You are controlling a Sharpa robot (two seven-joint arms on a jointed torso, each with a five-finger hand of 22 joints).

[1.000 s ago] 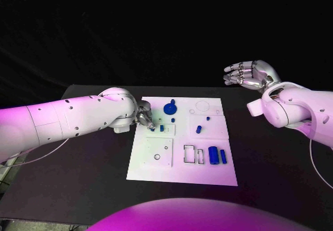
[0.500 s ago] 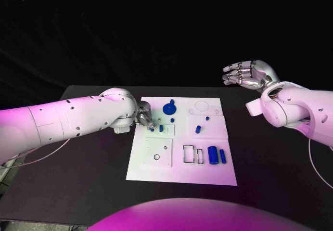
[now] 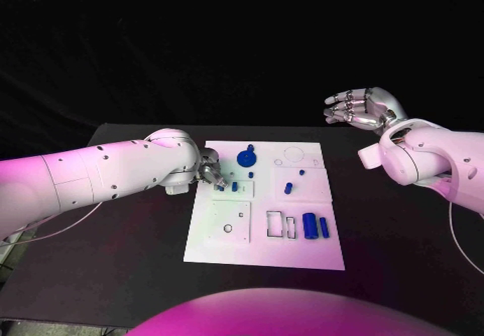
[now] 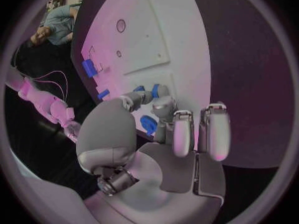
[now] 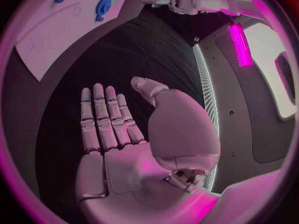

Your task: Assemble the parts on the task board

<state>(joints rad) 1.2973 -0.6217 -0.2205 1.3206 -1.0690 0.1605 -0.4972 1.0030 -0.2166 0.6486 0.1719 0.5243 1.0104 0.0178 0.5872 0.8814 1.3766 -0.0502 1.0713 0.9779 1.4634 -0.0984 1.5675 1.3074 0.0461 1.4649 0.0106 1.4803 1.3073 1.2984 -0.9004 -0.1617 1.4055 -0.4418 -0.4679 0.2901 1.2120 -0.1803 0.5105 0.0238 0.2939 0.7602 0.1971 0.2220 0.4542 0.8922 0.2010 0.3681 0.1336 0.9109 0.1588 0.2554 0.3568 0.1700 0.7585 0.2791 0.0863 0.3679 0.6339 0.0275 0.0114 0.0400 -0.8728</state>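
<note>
Task board [image 3: 264,241] lies mid-table in head view, long axis running away from the robot; left hand [image 3: 211,174] at its left edge, fingertips above a small blue part [image 3: 221,187], grip not discernible. Left wrist view: fingers [image 4: 154,95] curl above blue parts [image 4: 159,90] on the board. Right wrist view: right hand [image 5: 118,134] flat, fingers extended, empty, well clear of the board [image 5: 50,30].

No readable text anywhere.
Task board [image 3: 264,241] carries blue parts, outlines and holes, no legible letters, numbers or brand marks; arms, hands and tabletop [image 3: 121,238] show no readable labels either.
</note>
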